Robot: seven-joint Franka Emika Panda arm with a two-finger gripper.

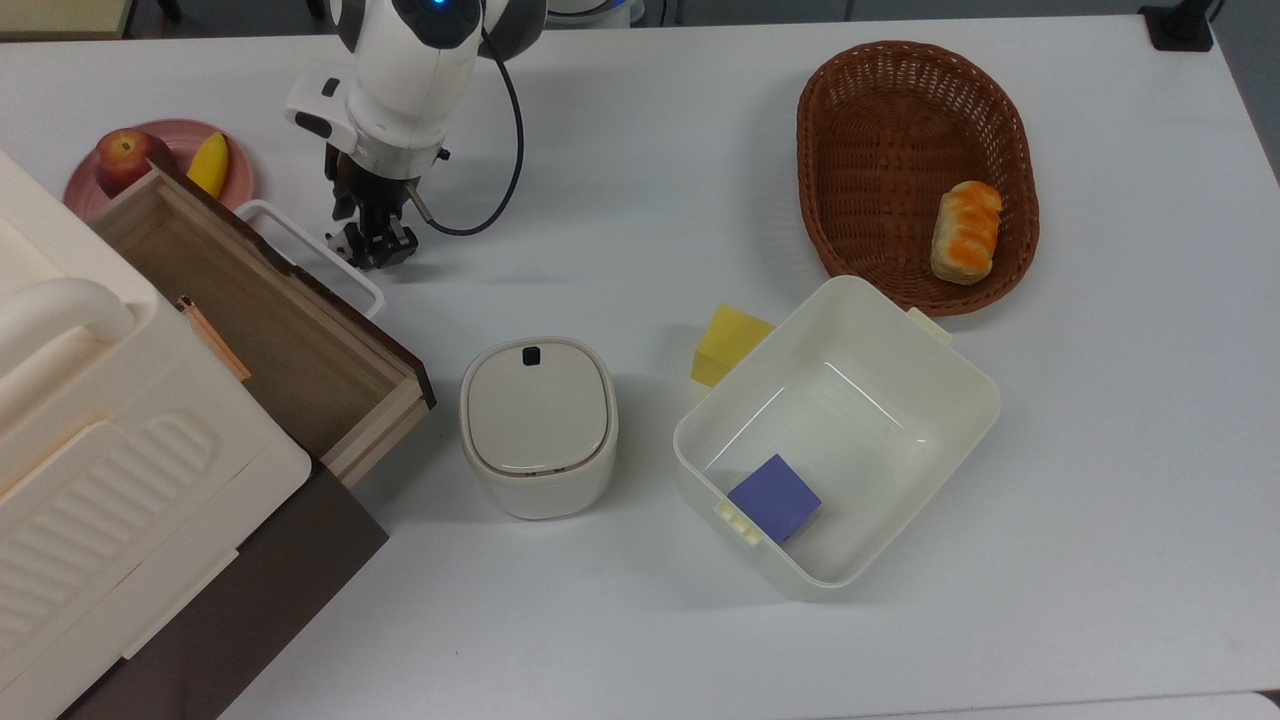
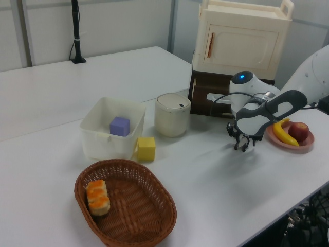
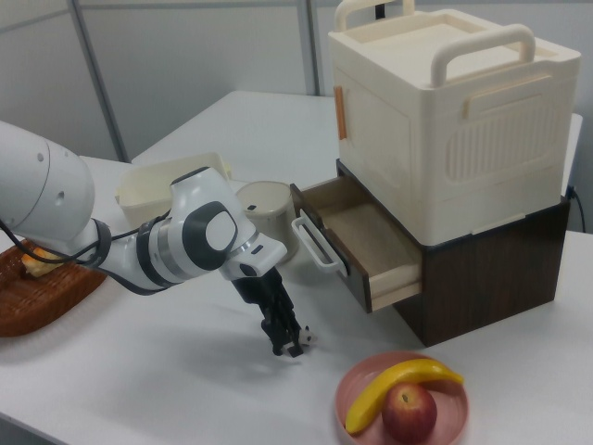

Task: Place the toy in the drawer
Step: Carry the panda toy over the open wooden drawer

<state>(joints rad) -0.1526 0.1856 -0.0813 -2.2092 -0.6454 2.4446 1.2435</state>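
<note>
gripper [image 1: 375, 245]: down at the table, fingers narrow around the toy; tips at table level in the right view [image 3: 287, 345]
toy [image 3: 302, 339]: tiny panda figurine, black and white; mostly hidden by the fingers, a white bit with black shows beside the fingertips in the right view; can't tell if it is lifted or on the table
drawer [image 1: 250, 320]: pulled open, light-brown inside, dark-brown front; just to the top view's left of the gripper
handle [image 1: 310, 255]: white loop, right beside the gripper, apart from it
plate [image 1: 165, 140]: pink, with apple [image 1: 122, 160] and banana [image 1: 208, 165]; to the top view's left of the gripper, past the drawer corner
bin [image 1: 538, 425]: cream, lidded; below the gripper in the top view
tub [image 1: 935, 345]: purple cube [image 1: 773, 497] inside, well to the top view's right of the gripper
</note>
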